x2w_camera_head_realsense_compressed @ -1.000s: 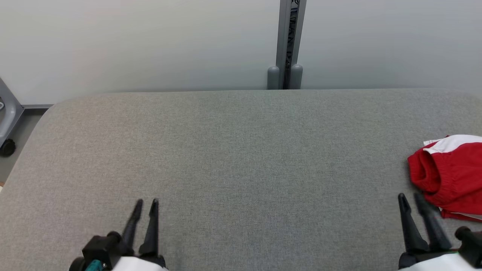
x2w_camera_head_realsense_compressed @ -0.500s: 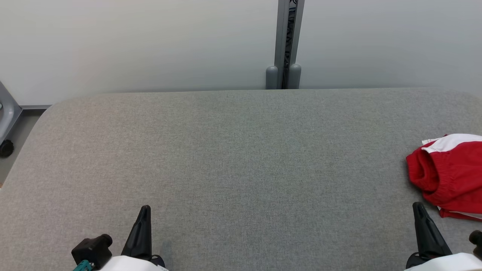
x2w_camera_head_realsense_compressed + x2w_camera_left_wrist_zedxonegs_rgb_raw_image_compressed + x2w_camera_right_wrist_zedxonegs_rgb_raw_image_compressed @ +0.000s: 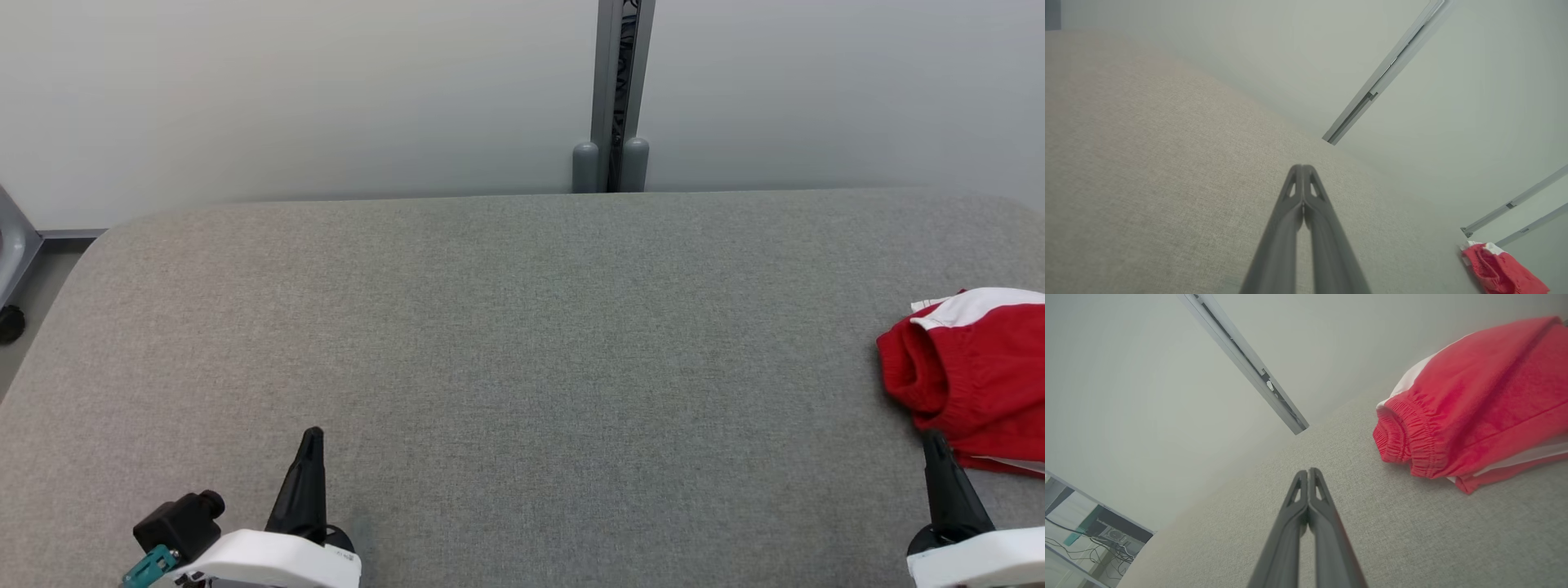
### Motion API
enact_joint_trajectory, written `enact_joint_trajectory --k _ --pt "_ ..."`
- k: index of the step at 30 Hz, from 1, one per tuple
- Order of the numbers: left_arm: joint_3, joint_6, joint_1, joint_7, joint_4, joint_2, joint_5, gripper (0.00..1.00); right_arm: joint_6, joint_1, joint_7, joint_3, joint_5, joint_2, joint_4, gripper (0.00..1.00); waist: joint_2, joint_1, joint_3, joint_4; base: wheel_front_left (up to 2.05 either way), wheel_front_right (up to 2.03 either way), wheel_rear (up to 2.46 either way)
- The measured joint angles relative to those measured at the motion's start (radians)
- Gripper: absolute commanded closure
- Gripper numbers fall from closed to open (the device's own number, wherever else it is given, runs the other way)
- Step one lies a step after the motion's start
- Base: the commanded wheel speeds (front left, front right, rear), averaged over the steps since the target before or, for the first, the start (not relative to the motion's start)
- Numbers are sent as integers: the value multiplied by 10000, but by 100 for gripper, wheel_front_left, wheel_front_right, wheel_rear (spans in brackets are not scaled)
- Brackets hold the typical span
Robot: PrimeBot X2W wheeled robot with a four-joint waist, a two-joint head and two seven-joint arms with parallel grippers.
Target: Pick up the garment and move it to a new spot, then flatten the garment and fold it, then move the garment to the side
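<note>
Left gripper (image 3: 311, 435), right gripper (image 3: 936, 439), both closed

the left gripper (image 3: 1303, 169) rises from the bottom centre of the frame, its 2 dark fingers (image 3: 1280, 237) pressed together at the tips, over a grey fabric surface (image 3: 1159, 163). a red and white garment (image 3: 1498, 271) lies at the lower right corner, well apart.

Fingers of left tool (image 3: 311, 434) now pressed together, right tool (image 3: 936, 439) likewise, seemingly drawn back rightward
</note>
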Motion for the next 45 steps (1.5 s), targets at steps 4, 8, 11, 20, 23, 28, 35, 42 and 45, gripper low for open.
enact_joint_trajectory --k 4,8,11,20,23,28,35,42,45 --pt "-10 -36 -150 86 35 0 -575 100 0 -124 199 -113 539 33 79 100 0 0 4 -17 0 0 0" --pt "-25 -48 -190 173 75 2 -1137 100 0 -151 370 -307 1047 48 132 100 0 0 7 -35 0 0 0" --pt "-36 -100 -365 253 98 2 -1666 100 0 -252 523 -412 1549 71 167 100 0 0 11 -52 0 0 0" --pt "-67 -169 -573 428 159 6 -2780 100 0 -384 934 -731 2558 105 232 100 0 0 18 -91 0 0 0" --pt "-73 -203 -596 483 182 8 -3104 100 0 -477 1047 -849 2882 121 259 100 0 0 20 -104 0 0 0" --pt "-90 -221 -779 554 205 8 -3666 100 0 -526 1233 -1007 3386 136 311 100 0 0 24 -126 0 0 0" --pt "-121 -305 -967 688 284 10 -4627 100 0 -725 1563 -1302 4232 169 430 100 0 0 32 -164 0 0 0" --pt "-136 -343 -1134 788 337 13 -5306 100 -2 -770 1818 -1517 4840 203 481 100 0 0 37 -195 0 0 0" --pt "-148 -380 -1169 834 355 13 -5565 100 0 -818 1925 -1611 5095 213 499 100 0 0 39 -208 0 0 0"
